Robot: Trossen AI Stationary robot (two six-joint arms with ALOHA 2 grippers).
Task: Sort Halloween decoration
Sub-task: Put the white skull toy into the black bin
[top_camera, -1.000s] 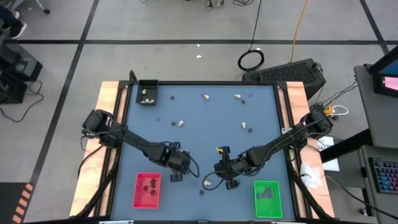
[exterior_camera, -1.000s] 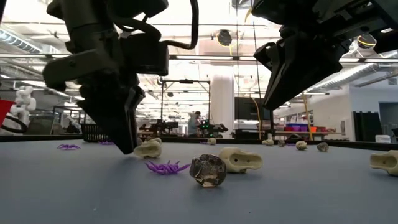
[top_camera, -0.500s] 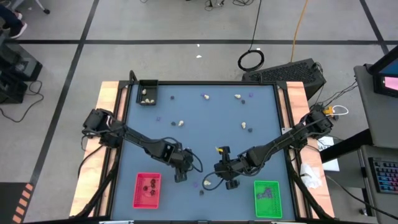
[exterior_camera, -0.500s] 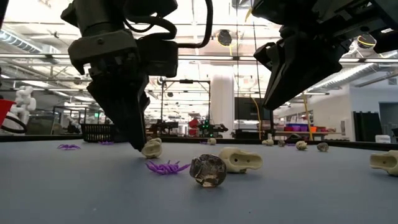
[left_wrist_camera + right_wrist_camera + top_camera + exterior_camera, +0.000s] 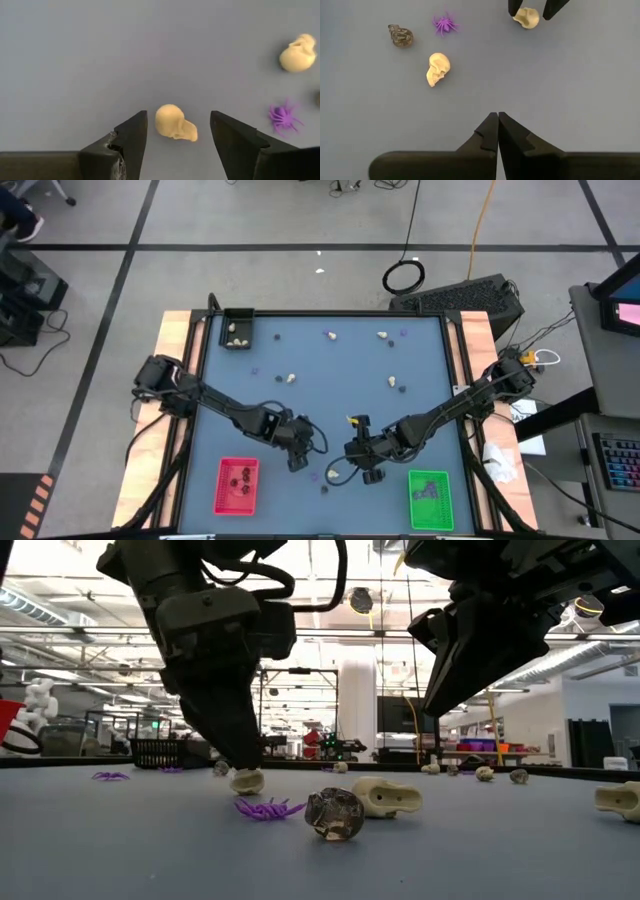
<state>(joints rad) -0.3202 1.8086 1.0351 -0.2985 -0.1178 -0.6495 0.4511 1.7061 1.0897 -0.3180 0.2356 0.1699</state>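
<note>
On my left, the red tray (image 5: 237, 486) sat at the near edge with dark trinkets inside. My left gripper (image 5: 177, 131) was down at the blue table (image 5: 330, 395), fingers spread wide on either side of a cream skull (image 5: 174, 122) lying flat between them, neither finger touching it. Just beside it lay a purple spider (image 5: 283, 117) and a second cream skull (image 5: 298, 53). Further right, my right gripper (image 5: 498, 131) hovered above the table with its fingers pressed together, holding nothing. The green tray (image 5: 430, 500) stood at the near right.
</note>
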